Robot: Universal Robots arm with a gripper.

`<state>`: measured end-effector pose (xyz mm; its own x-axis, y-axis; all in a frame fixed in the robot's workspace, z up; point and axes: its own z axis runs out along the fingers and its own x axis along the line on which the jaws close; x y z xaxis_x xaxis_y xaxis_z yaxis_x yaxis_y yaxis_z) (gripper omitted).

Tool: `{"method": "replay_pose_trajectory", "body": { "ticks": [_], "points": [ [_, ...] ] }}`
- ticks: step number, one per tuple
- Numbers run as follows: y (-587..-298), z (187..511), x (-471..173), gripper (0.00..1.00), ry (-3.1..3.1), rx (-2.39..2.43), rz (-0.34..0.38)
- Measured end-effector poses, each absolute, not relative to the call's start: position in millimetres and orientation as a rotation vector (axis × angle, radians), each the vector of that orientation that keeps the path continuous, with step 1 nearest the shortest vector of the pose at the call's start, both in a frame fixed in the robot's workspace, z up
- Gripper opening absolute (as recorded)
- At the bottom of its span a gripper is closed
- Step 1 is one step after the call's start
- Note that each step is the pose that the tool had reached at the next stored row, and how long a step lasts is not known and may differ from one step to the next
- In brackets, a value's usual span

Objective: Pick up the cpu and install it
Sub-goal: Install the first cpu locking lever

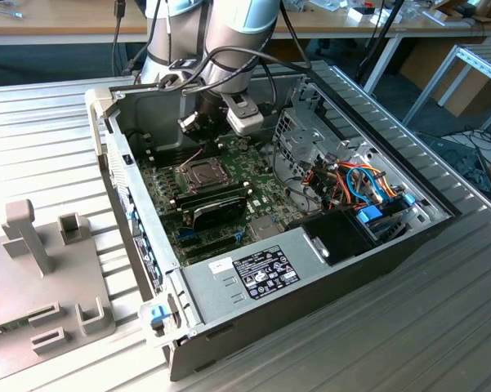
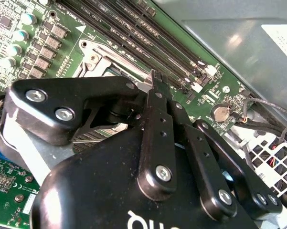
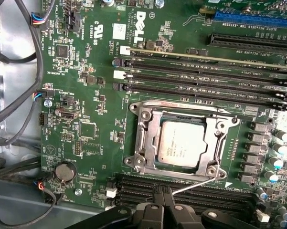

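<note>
One cpu (image 3: pixel 181 142) lies flat, pale metal top up, inside the socket frame (image 3: pixel 145 125) on the green motherboard (image 3: pixel 86 138) in the first wrist view; it is square, with no long axis, its edges parallel to the frame and to the memory slots (image 3: pixel 205 78) that hem it on two opposite sides; a wire lever (image 3: pixel 196 185) runs along one frame edge; the gripper (image 3: pixel 161 192) hangs just beside that edge, jaws drawn together, tips near the lever's end, touching or not I cannot tell; in the exterior view the gripper (image 1: pixel 194 122) hovers at 12 o'clock from the socket frame, the case wall (image 1: pixel 122 175) near at 9 o'clock, the drive cage (image 1: pixel 298 135) at 3 o'clock, the case open on top.
</note>
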<state>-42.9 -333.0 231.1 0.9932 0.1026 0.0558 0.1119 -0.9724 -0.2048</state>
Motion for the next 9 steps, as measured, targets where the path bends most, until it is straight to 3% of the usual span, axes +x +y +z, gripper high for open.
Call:
{"method": "replay_pose_trajectory", "body": {
  "ticks": [9],
  "points": [
    [-332.9, 227.0, -39.9, 0.11, -0.159, -2.927, -0.066]
  ]
}}
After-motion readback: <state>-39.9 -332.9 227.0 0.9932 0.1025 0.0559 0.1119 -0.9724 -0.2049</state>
